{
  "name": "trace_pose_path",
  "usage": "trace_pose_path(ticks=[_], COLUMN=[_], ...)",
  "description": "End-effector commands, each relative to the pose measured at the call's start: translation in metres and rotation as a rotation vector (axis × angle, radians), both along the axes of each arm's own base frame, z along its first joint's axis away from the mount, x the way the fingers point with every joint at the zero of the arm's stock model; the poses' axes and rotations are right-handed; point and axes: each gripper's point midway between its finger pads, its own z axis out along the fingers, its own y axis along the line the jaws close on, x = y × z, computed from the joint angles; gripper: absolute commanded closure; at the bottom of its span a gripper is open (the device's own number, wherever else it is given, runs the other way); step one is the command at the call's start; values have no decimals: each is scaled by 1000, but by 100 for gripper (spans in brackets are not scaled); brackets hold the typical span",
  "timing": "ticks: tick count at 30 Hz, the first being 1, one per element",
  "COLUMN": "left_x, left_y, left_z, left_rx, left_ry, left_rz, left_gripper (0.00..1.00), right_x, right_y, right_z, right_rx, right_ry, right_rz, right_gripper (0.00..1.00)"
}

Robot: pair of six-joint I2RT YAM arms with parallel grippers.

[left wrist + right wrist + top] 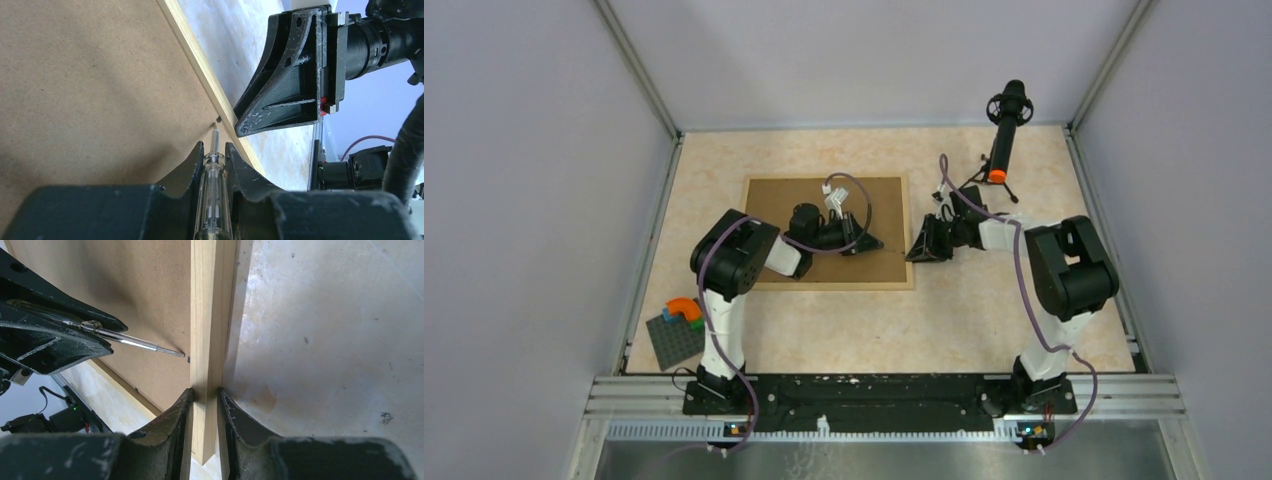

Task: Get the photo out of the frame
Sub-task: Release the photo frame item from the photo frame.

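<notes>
Between the fingers of the left gripper sits a slim screwdriver with a clear plastic handle and a steel shaft; I read that gripper as closed down narrow on the handle, both fingers pressed against it. Ahead of its fingertips the shaft tip points at a small dark tab, just beside it, on the brown fibreboard back of the large light-wood picture frame, which lies back-up on the pale marbled table. Just beyond that tab runs the frame's wooden rail, and my right gripper straddles it from the opposite side, one finger on the board side, the other on the table side, both tight against the wood with almost no gap. The two grippers face each other, tips near but apart
</notes>
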Motion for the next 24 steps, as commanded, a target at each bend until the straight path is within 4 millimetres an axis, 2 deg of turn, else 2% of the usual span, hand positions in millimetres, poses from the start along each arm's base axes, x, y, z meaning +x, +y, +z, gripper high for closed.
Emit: trace_pose_path(ticks=[1, 12, 17, 20, 24], left_x=[-3, -13, -27, -30, -31], left_y=[-7, -19, -28, -34, -47], left_z=[-10, -30, -43, -38, -15], left_rx=[8, 17, 24, 11, 2], left_ry=[-5, 68, 106, 96, 18], left_rz=[-16, -21, -55, -71, -101], left_gripper=[100, 100, 100, 100, 100], right_x=[4, 1, 1, 1, 1], right_y=[-8, -3, 1, 6, 13], right_z=[-16, -19, -22, -23, -25], right_rx=[-41, -13, -12, -14, -17], right_ry=[20, 29, 36, 34, 37], right_rz=[-32, -15, -6, 8, 18], right_gripper=[80, 91, 96, 98, 100])
